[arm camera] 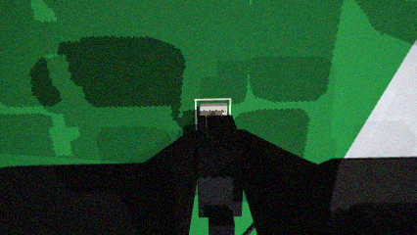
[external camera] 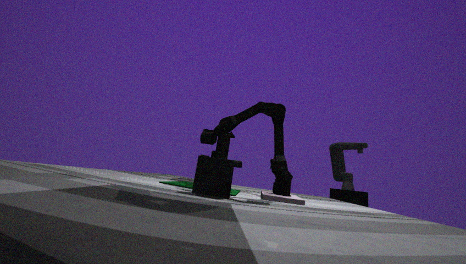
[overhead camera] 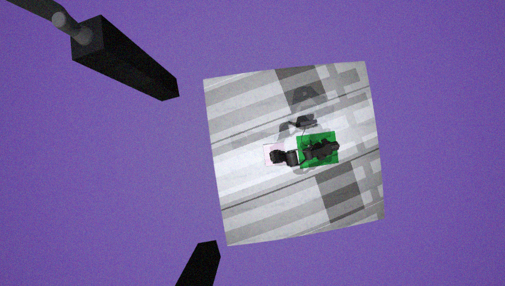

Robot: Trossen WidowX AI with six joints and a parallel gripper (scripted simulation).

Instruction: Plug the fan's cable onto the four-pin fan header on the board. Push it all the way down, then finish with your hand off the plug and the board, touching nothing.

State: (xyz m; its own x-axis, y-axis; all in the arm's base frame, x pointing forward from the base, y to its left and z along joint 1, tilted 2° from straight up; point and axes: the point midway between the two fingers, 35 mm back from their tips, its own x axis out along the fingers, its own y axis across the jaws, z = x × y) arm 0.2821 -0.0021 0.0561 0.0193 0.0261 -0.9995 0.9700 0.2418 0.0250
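Note:
The green board (overhead camera: pixel 318 135) (external camera: pixel 175 183) (arm camera: pixel 294 29) lies flat. In the wrist view the pale four-pin header (arm camera: pixel 213 107) sits inside a white printed outline (arm camera: pixel 212 99). My gripper (arm camera: pixel 216 139) is shut on the dark fan plug (arm camera: pixel 215 122). The plug's front end covers the near part of the header; its far strip still shows. I cannot tell whether the plug is above the header or in it. The black fan (overhead camera: pixel 306 121) (external camera: pixel 212 176) stands beside the board. Its thin cable (overhead camera: pixel 302 136) runs to the board, under my arm. Fingertips are hidden in the top and exterior views.
My arm's base (external camera: pixel 281 185) stands on a pinkish plate (overhead camera: pixel 267 161) (external camera: pixel 282 197) beside the board. A second arm (external camera: pixel 337 163) on a black block (external camera: pixel 349 197) stands farther off. Strong shadows cross the board and the table (overhead camera: pixel 240 170).

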